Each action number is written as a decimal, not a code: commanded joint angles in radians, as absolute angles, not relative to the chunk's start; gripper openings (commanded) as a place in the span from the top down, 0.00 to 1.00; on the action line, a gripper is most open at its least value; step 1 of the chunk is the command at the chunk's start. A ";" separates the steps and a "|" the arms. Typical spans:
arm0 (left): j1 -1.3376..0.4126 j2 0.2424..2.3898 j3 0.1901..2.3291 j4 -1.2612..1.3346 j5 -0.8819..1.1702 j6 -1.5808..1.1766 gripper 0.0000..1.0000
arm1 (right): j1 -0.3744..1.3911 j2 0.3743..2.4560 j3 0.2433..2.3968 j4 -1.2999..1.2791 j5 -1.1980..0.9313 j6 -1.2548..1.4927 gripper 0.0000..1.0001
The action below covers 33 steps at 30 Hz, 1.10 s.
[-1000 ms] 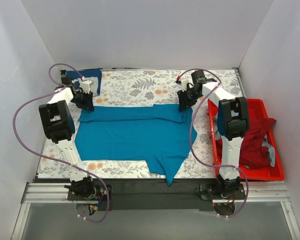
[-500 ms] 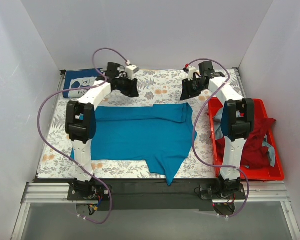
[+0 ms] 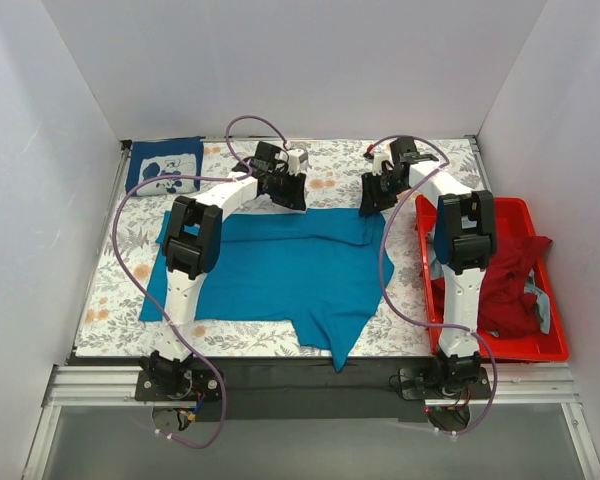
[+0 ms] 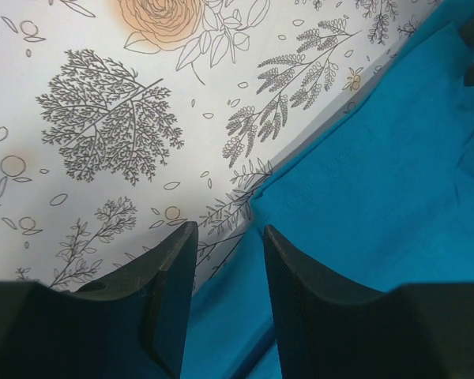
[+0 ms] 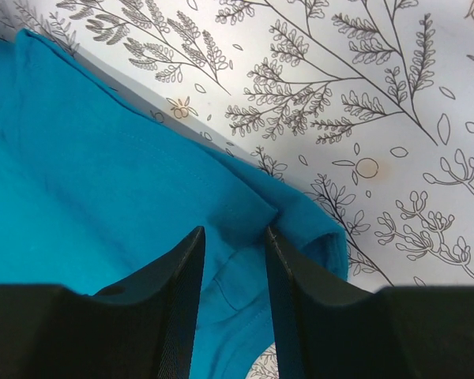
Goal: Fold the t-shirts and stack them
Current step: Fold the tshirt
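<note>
A teal-blue t-shirt (image 3: 280, 265) lies spread on the floral tablecloth, its back edge folded over. My left gripper (image 3: 287, 192) hovers over the middle of that back edge. In the left wrist view the left gripper (image 4: 229, 237) stands open, with the teal cloth (image 4: 363, 174) flat beneath it and nothing held. My right gripper (image 3: 372, 200) is at the shirt's back right corner. Seen from the right wrist, the right gripper (image 5: 235, 237) is open over the folded teal corner (image 5: 103, 174). A folded navy t-shirt (image 3: 165, 166) with a white print lies at the back left.
A red plastic bin (image 3: 500, 353) stands at the right edge, behind my right arm. It holds a dark red t-shirt (image 3: 510, 280) and a pale blue-grey one (image 3: 543, 300). White walls close in the table on three sides.
My left arm has swung from the back left corner rightwards to the teal shirt's back edge, uncovering the navy shirt. The right gripper has stayed near the back right corner.
</note>
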<state>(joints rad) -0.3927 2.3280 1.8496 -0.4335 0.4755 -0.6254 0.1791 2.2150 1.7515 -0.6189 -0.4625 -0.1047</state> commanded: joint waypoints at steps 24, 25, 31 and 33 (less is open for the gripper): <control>-0.431 2.395 1.927 -0.394 0.492 -0.715 0.62 | 0.181 2.263 1.793 -0.600 -0.528 -0.061 0.69; -0.431 2.396 1.931 -0.394 0.494 -0.721 0.63 | 0.181 2.264 1.799 -0.600 -0.528 -0.060 0.69; -0.431 2.398 1.940 -0.380 0.500 -0.726 0.70 | 0.181 2.247 1.805 -0.594 -0.525 -0.058 0.75; -0.433 2.395 1.947 -0.377 0.506 -0.726 0.74 | 0.181 2.243 1.812 -0.589 -0.541 -0.058 0.85</control>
